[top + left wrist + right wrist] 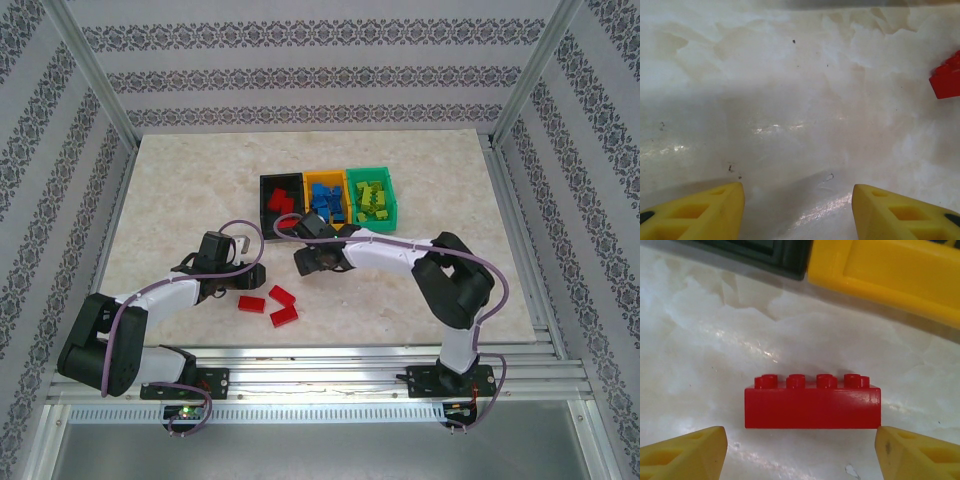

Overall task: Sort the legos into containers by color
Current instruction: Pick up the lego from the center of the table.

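Three bins stand in a row at the back: a black bin (266, 182) with red legos, an orange-yellow bin (325, 178) with blue ones, and a green bin (392, 195) with yellow-green ones. Four red legos (250, 302) (283, 295) (285, 317) lie loose on the table. My left gripper (240, 280) (797, 200) is open over bare table, with one red lego (946, 80) off to its right. My right gripper (305, 252) (802, 450) is open low over the table. A red four-stud lego (812, 405) lies just ahead of its fingertips, untouched.
In the right wrist view the black bin's wall (755, 252) and the orange-yellow bin's wall (890, 267) stand just beyond the red lego. Patterned walls and metal posts enclose the marble tabletop (180, 190).
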`<state>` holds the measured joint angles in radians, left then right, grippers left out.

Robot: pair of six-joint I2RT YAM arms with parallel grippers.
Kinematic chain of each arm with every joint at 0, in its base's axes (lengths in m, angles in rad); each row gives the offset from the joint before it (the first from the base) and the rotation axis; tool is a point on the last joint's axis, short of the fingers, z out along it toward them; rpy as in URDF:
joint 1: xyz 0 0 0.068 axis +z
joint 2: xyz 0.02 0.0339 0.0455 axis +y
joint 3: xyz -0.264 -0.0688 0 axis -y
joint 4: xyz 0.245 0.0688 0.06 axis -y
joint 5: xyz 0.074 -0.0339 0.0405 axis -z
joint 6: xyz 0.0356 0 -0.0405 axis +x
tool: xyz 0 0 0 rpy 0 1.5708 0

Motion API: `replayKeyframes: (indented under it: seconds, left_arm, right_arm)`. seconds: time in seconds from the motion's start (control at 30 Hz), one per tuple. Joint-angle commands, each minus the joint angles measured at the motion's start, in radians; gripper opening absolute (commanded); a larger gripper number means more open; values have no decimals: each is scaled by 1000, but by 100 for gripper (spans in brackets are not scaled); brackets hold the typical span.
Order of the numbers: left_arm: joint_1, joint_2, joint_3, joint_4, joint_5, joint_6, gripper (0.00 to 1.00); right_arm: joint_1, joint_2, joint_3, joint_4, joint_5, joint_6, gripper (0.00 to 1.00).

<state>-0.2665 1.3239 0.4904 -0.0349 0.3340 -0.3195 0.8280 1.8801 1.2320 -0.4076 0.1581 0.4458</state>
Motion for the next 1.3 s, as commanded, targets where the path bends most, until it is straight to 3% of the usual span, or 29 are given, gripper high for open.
replayKeyframes:
  seconds: [0.0,0.43,0.63,1.07,1.27]
  left_arm:
    - [9,-9,14,30,14,-6,59]
    - [10,-11,13,30,13,-5,59]
    - [9,-11,14,29,13,-4,59]
    - [10,-11,14,32,14,-5,59]
    - [9,-9,14,32,19,-6,59]
  right_arm:
    - [-10,53,36,-8,26,-8,78]
    - [-47,125,80,0,17,-24,76]
    - [-57,147,100,25,-42,-53,54]
    - [-30,39,76,0,-30,-53,39]
    - [-22,-23,59,3,-34,-42,24]
